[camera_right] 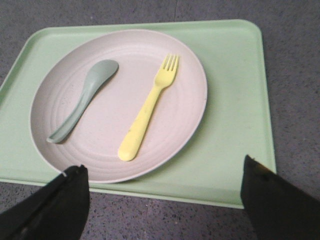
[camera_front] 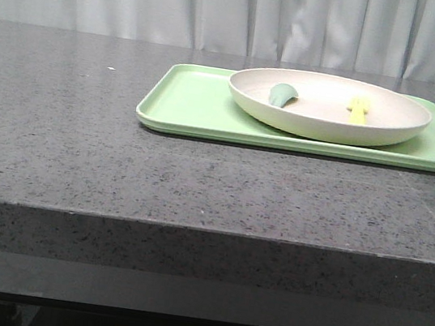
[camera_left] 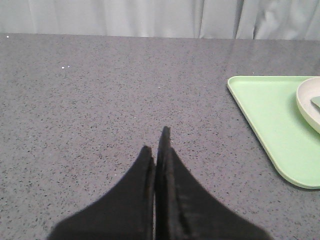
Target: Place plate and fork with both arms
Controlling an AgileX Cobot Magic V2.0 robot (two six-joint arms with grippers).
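The cream plate [camera_front: 329, 106] rests on a light-green tray [camera_front: 194, 102] at the right back of the table. The pale-yellow fork [camera_front: 359, 110] lies in the plate's right half. In the right wrist view the plate [camera_right: 175, 120] and the fork [camera_right: 148, 109] lie just beyond my right gripper [camera_right: 162, 172], which is wide open and empty over the tray's near edge. My left gripper [camera_left: 156, 142] is shut and empty above bare table, left of the tray [camera_left: 270, 125]. Neither gripper shows in the front view.
A grey-green spoon [camera_front: 282, 96] lies in the plate's left half; it also shows in the right wrist view [camera_right: 85, 98]. The grey speckled table [camera_front: 84, 127] has its front edge near the camera. A pale curtain [camera_front: 224, 8] hangs behind.
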